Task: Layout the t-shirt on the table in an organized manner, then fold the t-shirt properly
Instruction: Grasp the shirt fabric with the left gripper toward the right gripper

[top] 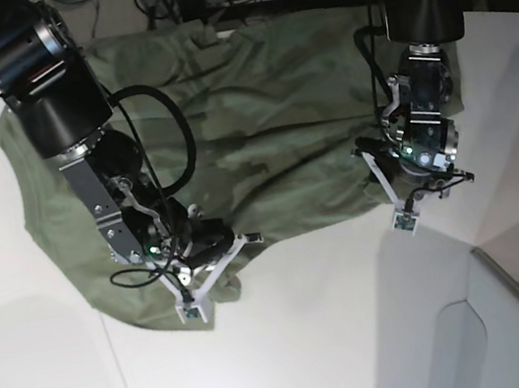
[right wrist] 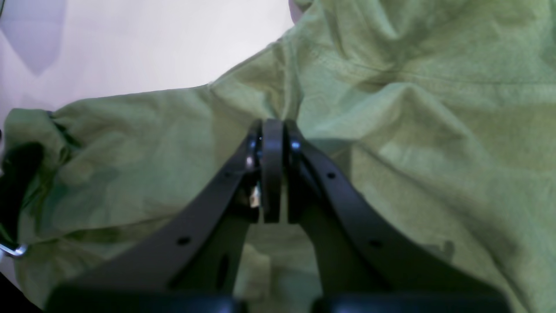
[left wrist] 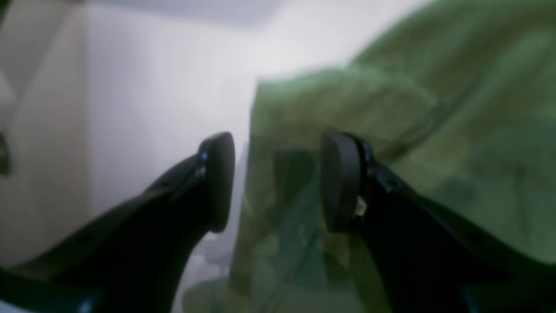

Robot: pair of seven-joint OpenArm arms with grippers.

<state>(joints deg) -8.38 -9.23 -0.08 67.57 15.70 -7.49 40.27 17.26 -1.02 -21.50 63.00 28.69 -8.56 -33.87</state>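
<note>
A rumpled olive-green cotton t-shirt [top: 261,144] is spread lengthwise across the upper frame on the white counter [top: 323,333]. The right hand [right wrist: 273,130] is pinched closed on its fabric; the left hand [left wrist: 278,182] is held half-open at its edge.

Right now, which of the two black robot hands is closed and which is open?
The right hand is closed, pads pressed together over the olive-green cotton t-shirt. The left hand stands open, a clear gap between its pads.
</note>
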